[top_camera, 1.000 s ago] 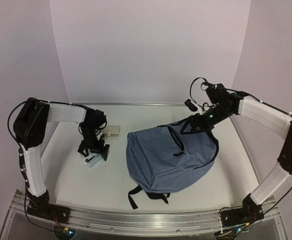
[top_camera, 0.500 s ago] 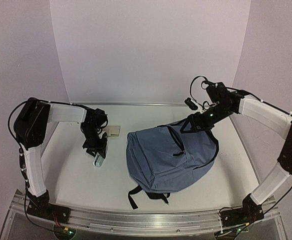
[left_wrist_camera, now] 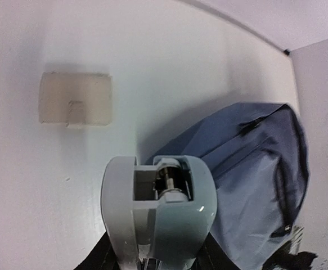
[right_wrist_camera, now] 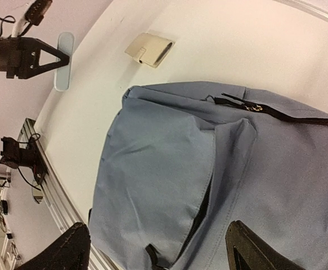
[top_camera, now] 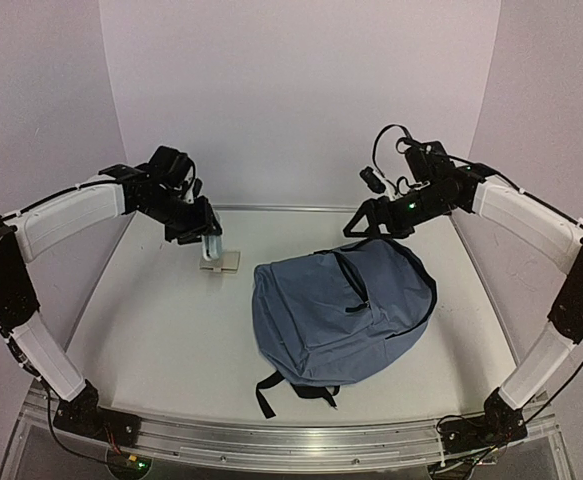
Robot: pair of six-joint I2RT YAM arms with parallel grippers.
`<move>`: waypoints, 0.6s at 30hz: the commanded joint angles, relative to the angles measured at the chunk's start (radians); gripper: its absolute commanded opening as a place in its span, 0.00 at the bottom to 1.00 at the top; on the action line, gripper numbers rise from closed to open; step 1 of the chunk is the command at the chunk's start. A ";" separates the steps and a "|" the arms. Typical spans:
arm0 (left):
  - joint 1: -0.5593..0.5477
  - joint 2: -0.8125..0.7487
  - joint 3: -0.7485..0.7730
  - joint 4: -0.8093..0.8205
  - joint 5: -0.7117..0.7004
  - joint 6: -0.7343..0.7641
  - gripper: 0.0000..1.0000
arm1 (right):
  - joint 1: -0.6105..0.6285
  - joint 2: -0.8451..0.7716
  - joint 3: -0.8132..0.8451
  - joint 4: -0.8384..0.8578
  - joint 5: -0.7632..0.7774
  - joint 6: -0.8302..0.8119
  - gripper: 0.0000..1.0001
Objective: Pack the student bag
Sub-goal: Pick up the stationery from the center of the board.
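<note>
Left gripper clamped on pale blue stapler, held in the air above small beige pad; right gripper spread wide, empty, above far edge of student bag. Bag lies flat on table, right of pad, contents not visible

The student bag is recorded as a soft slate-blue fabric backpack, laid flat on the white table, right of centre, front face up; the fabric is slack and creased. A curved zip is noted across the front pocket, with a dark gap seen along it in the right wrist view; a black zip line is seen along the far edge; black straps are splayed out from under the near edge.
</note>
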 commanded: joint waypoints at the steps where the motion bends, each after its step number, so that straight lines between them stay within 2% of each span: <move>1: -0.052 -0.032 0.091 0.189 -0.017 -0.173 0.33 | 0.066 -0.003 0.038 0.169 0.012 0.149 0.85; 10: -0.187 0.082 0.248 0.295 -0.069 -0.294 0.37 | 0.210 0.091 0.171 0.201 0.096 0.203 0.89; 18: -0.251 0.158 0.313 0.359 -0.040 -0.340 0.38 | 0.266 0.139 0.214 0.204 0.184 0.177 0.81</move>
